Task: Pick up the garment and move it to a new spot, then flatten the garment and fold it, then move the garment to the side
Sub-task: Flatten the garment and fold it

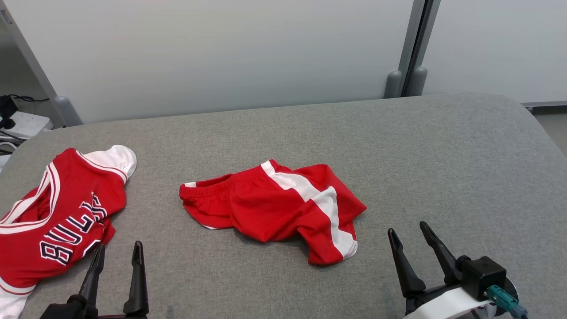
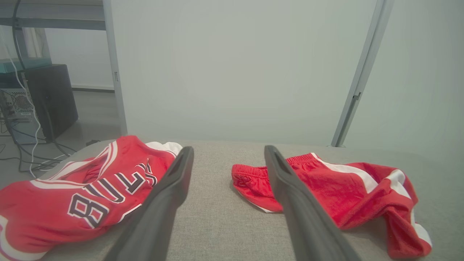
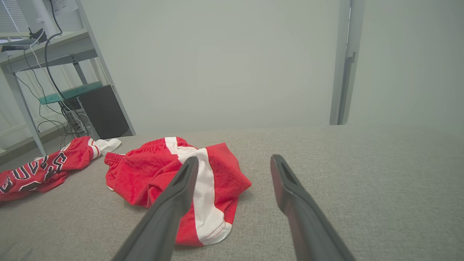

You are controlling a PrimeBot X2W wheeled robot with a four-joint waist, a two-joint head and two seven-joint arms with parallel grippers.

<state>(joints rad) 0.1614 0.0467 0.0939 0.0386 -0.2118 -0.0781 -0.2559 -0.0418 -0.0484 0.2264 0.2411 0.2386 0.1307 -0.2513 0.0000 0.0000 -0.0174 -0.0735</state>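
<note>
Grey cushioned table (image 1: 443, 146): crumpled red shorts (image 1: 274, 208) lie ahead of and between the left gripper (image 1: 119, 246) and right gripper (image 1: 406, 227), fingers spread and empty, seemingly poised for pickup; jersey (image 1: 57, 212) beside left fingers.

The head camera looks down from high up behind the left gripper (image 1: 119, 246) and the right gripper (image 1: 406, 228) at the soft grey cloth table top (image 1: 443, 155). Each wrist camera sits low and close behind its own gripper and looks forward along it, over the table to the pale wall (image 2: 235, 72). All three see the crumpled red shorts with a white stripe (image 1: 274, 208), ahead and right of the left gripper, ahead and left of the right one.
</note>
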